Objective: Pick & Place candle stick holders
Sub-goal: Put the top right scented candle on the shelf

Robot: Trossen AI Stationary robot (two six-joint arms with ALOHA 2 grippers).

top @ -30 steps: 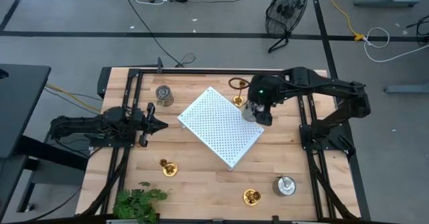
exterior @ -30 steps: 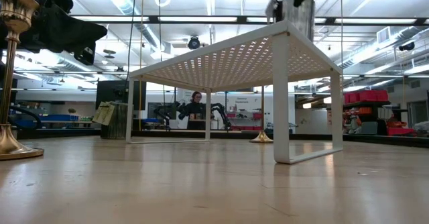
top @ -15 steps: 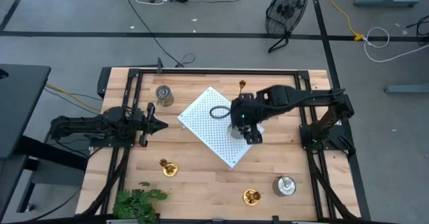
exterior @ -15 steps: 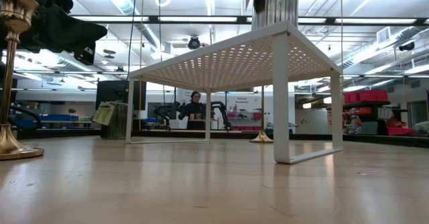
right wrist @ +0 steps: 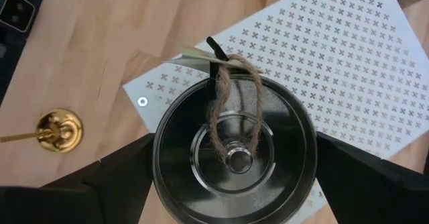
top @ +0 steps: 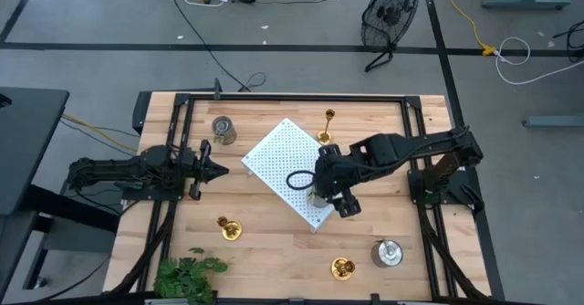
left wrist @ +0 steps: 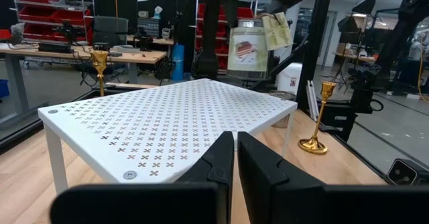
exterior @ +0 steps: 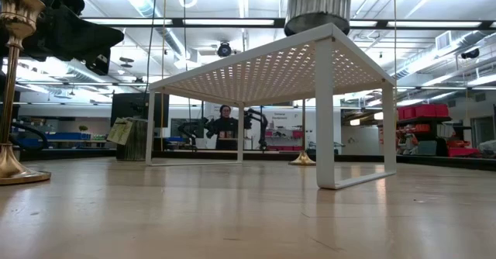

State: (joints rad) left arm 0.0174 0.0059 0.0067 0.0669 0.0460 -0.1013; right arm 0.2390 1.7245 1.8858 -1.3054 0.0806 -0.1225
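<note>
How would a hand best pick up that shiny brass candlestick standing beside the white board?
Take the shiny brass candlestick by its thin stem, midway between cup and round base, coming from above with a finger either side. It stands upright on bare wood clear of the white perforated board, leaving the stem open.

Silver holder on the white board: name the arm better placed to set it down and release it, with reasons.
Right. The right gripper is shut on the silver holder, over the near corner of the white board. The left gripper waits beside the board, holding nothing.
</note>
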